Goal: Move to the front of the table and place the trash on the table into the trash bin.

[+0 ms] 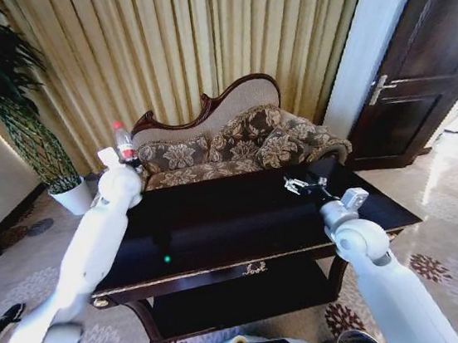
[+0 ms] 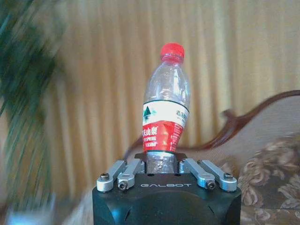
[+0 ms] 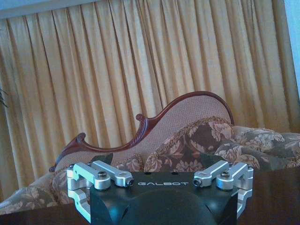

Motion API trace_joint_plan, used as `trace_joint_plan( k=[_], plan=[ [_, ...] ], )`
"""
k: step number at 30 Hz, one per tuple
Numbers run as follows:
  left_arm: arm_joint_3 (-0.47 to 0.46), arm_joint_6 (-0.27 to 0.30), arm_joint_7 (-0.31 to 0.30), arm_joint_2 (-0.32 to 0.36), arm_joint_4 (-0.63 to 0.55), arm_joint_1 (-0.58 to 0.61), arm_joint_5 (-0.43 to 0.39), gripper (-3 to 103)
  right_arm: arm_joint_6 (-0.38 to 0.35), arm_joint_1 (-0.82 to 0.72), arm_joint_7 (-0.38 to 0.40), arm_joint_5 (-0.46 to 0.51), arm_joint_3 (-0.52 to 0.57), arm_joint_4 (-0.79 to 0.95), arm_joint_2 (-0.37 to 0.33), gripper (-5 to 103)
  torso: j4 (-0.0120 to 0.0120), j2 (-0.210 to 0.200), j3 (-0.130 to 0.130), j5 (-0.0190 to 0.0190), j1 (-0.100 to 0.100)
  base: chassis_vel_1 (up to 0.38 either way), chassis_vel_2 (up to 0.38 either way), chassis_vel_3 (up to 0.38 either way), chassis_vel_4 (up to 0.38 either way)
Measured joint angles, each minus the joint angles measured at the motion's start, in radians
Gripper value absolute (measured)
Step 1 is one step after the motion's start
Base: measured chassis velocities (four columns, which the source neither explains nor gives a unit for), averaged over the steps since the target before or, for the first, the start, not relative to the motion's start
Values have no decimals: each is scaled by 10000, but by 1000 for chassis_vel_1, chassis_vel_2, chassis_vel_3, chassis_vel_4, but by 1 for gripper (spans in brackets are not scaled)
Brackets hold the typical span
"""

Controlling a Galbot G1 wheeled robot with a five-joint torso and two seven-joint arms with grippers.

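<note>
- Fingers (image 2: 123, 172) of the left gripper (image 2: 164, 169) are seen clamped on the base of the bottle (image 2: 166, 115), which is held upright between them in the left wrist view.
- A clear body, a red cap and a red-and-white label are shown on the bottle; its lower end is hidden between the fingers.
- From the head view the left gripper (image 1: 124, 162) is found raised above the far left corner of the counter (image 1: 220, 231), with the bottle (image 1: 123, 141) standing up out of it, clear of the surface.
- Fingers (image 3: 99, 173) of the right gripper (image 3: 159, 180) are seen spread wide apart, with nothing between them.
- The right gripper (image 1: 304, 185) is placed over the far right part of the counter in the head view, its arm reaching in from the near right side.
- The counter is seen as dark and glossy, with gold trim along its near edge, a gold emblem (image 1: 255, 268) at the front middle and a lower shelf (image 1: 236, 300) beneath.
- A floral sofa (image 1: 234, 141) with a carved wooden back is set just behind the counter, and golden curtains (image 1: 188, 43) hang behind that.
- A potted plant (image 1: 32, 137) stands to the left of the sofa, and a dark door (image 1: 425, 64) is seen at the right.
</note>
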Motion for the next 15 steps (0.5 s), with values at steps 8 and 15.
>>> trace_joint_plan(
  k=[8,15],
  plan=[
    [-149,-1671,2883,852,-753,1205,2625,28,100,-129,0,5,72,307,82,100,-1,1,0,-3,-1,0,0,0,0],
    [175,-2742,4157,1018,-1291,1658,3493,28,48,-198,0,597,85,799,166,100,-5,1,0,1,0,0,0,0,0]
  ],
)
